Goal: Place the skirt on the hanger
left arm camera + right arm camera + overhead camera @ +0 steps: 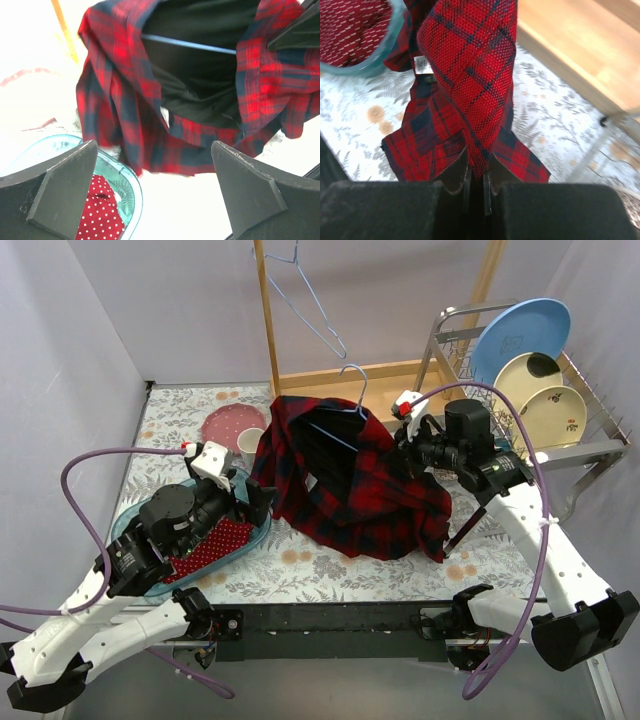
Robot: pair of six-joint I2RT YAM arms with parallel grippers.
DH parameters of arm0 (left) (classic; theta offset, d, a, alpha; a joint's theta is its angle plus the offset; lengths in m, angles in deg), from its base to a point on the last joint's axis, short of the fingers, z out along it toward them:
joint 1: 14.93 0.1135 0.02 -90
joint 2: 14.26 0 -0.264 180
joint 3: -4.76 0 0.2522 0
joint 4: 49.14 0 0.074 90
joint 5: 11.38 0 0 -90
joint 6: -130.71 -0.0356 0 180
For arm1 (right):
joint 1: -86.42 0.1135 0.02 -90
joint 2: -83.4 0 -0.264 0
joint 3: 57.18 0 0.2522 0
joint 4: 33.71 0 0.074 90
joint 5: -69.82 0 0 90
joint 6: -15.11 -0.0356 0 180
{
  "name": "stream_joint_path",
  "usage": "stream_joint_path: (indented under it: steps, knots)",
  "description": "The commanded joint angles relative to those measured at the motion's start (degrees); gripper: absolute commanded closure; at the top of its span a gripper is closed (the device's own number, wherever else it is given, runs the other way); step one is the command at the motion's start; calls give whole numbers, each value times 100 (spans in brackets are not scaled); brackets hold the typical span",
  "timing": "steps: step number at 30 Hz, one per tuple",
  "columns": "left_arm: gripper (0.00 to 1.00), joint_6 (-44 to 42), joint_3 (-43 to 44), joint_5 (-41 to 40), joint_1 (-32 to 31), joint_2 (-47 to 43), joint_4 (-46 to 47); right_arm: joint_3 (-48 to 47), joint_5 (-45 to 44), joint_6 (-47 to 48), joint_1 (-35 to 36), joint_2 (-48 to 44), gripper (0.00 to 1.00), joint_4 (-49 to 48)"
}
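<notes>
The red and dark-blue plaid skirt (350,490) hangs bunched over a light-blue wire hanger (352,400) at the middle of the table, its hem above the tabletop. In the left wrist view the hanger's bar (190,45) crosses the skirt's (125,100) dark lining. My left gripper (262,502) stands open just left of the skirt, with nothing between its fingers (155,195). My right gripper (412,445) is at the skirt's upper right edge. It is shut (476,175) on a fold of the skirt (470,75).
A teal tray (258,530) with a red polka-dot cloth (100,210) lies under my left arm. A white cup (250,445) and a pink plate (230,423) sit behind it. A wooden rack (268,320) carries a second wire hanger (310,295). A dish rack (590,455) with plates stands at right.
</notes>
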Motion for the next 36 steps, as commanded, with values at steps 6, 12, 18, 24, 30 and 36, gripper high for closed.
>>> stream_joint_path:
  steps: [6, 12, 18, 24, 30, 36]
  knots:
    - [2, -157, -162, -134, 1, 117, 309, -418, -1559, -558, -65, -294, 99, -473]
    - [2, -174, -206, -125, 1, 135, 335, -426, -2068, -672, -74, -101, 99, -552]
    - [2, -174, -355, -108, 1, 30, 388, -637, -2482, -874, -83, 110, 99, -815]
    - [2, -157, -435, -125, 1, -85, 397, -1155, -2877, -1059, -83, 593, 99, -982]
    - [2, -131, -478, -134, 1, -243, 344, -1875, -2912, -1130, -83, 1234, 99, -1027]
    - [2, -131, -478, -178, 1, -384, 283, -2447, -2913, -1059, -83, 1744, 99, -1070]
